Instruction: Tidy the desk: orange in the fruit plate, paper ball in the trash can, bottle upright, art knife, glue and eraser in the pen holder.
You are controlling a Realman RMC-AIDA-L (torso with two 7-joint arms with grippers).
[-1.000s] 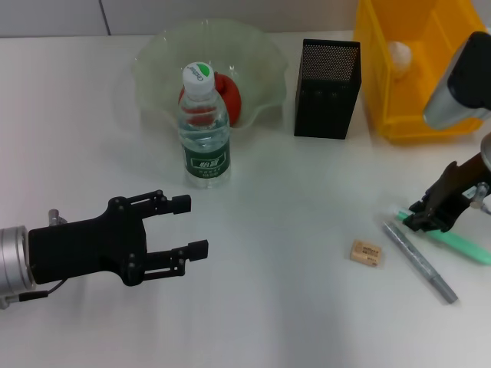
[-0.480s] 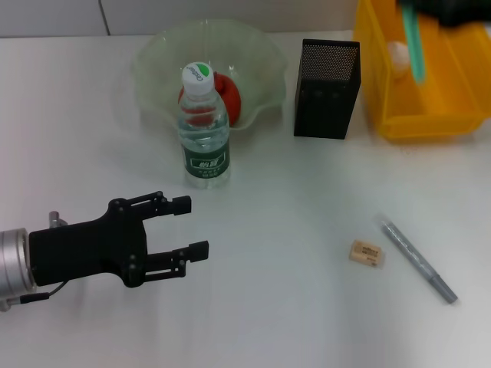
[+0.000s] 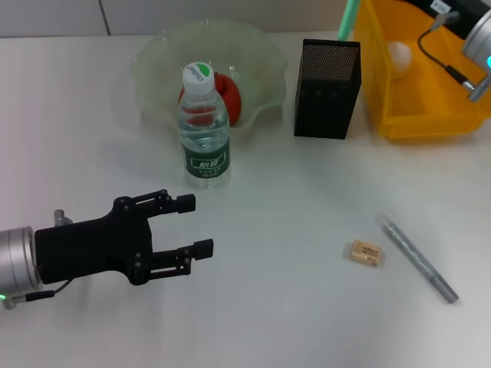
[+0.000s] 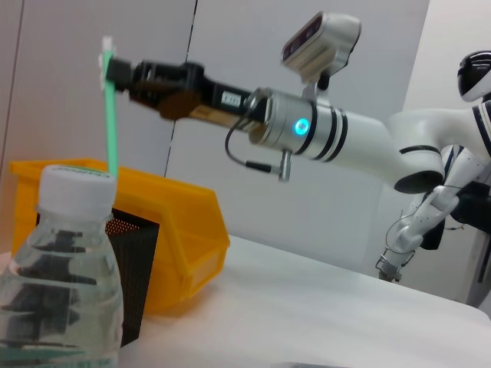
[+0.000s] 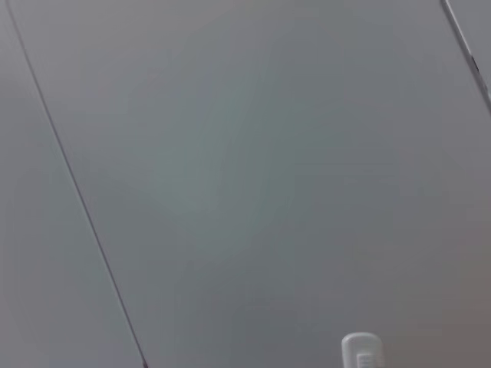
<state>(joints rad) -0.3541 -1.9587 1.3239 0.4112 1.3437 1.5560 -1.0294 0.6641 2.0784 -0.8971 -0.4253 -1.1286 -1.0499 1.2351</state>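
The bottle (image 3: 205, 130) stands upright on the white desk (image 3: 291, 199), in front of the pale-green fruit plate (image 3: 153, 54) that holds the orange (image 3: 224, 96). The paper ball (image 3: 399, 52) lies in the yellow trash can (image 3: 418, 115). My right gripper (image 4: 115, 69) is shut on the top of a thin green stick (image 3: 349, 17), which hangs upright just above the black mesh pen holder (image 3: 328, 88). The tan eraser (image 3: 366, 253) and a grey pen-shaped tool (image 3: 420, 261) lie at the front right. My left gripper (image 3: 193, 225) is open and empty, low over the front left.
My right arm (image 3: 476, 31) reaches in over the trash can from the far right. The left wrist view shows the bottle (image 4: 69, 268) close up, with the pen holder (image 4: 134, 268) and trash can (image 4: 184, 230) behind it. The right wrist view shows a grey wall and a white tip at the bottom edge.
My right gripper lifted the green stick from the desk at the right and carried it left, from over the trash can to above the pen holder. The left gripper barely moved.
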